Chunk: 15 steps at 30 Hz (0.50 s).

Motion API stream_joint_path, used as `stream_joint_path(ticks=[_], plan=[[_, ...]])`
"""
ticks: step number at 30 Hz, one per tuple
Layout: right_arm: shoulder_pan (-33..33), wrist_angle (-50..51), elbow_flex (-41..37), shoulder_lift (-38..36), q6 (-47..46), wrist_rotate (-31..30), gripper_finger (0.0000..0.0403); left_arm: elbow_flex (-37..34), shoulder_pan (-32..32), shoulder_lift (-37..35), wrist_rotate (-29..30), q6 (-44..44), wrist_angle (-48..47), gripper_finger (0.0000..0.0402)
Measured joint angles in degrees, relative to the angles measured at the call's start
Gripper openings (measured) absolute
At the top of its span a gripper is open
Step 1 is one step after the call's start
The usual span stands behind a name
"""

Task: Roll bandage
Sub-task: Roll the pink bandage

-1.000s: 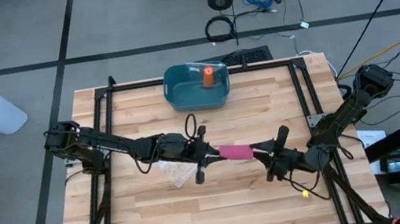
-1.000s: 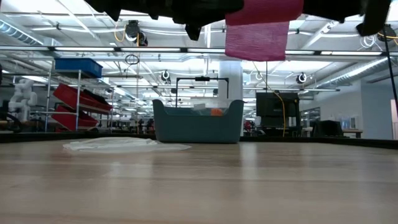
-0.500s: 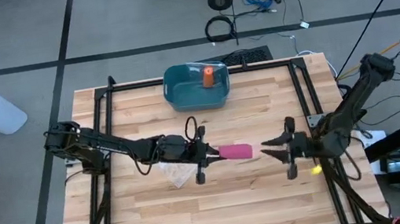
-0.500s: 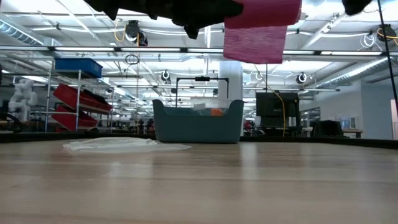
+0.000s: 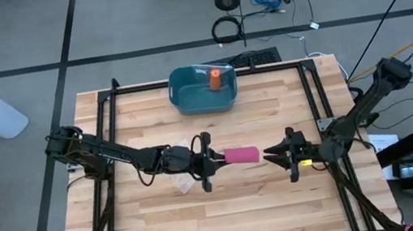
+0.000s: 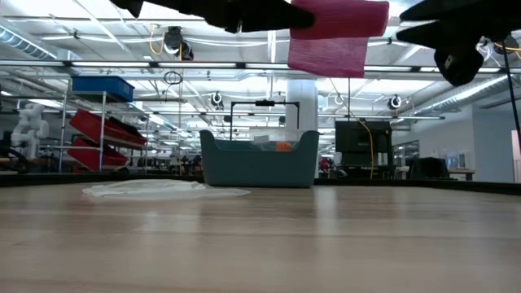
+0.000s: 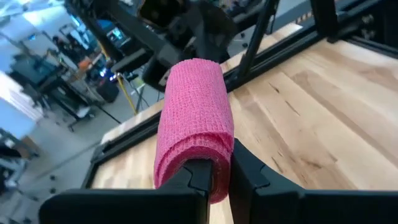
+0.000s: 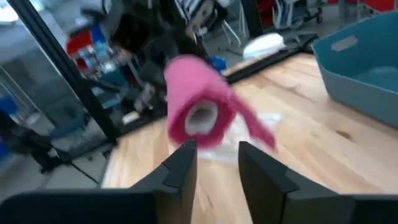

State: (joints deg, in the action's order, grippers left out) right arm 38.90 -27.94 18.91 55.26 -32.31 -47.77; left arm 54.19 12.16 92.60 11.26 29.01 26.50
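Teal bin (image 5: 201,90), clear wrapper (image 5: 183,184).

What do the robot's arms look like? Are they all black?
Mostly, yes. Both arms are thin, dark and built from jointed segments, with black cables looping along them. The left gripper and right gripper each end in two flat, dark, blocky fingers. The one bright spot is a small yellow patch on the right arm's wrist. No writing or logos can be made out.

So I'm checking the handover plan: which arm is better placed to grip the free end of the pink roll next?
The right. Its gripper is open, facing the pink bandage roll's free end, while the left gripper already clamps the other end.
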Motion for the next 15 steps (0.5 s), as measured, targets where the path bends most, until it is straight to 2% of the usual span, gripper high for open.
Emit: stream_joint_path(ticks=[4,10,15], plan=[[-1.0,-4.6,-0.1,1.4,1.5,2.0,0.0139,0.0,1.0,0.0,0.4,4.6,0.0,0.0029],[-2.8,-10.2,-0.2,4.1,1.5,8.3,0.0198,0.0,1.9,0.0,5.7,9.3,-0.1,0.0029],[-4.7,-12.5,-0.2,6.4,0.3,11.2,0.0216,0.0,3.0,-0.1,8.3,13.7,-1.0,0.0029]])
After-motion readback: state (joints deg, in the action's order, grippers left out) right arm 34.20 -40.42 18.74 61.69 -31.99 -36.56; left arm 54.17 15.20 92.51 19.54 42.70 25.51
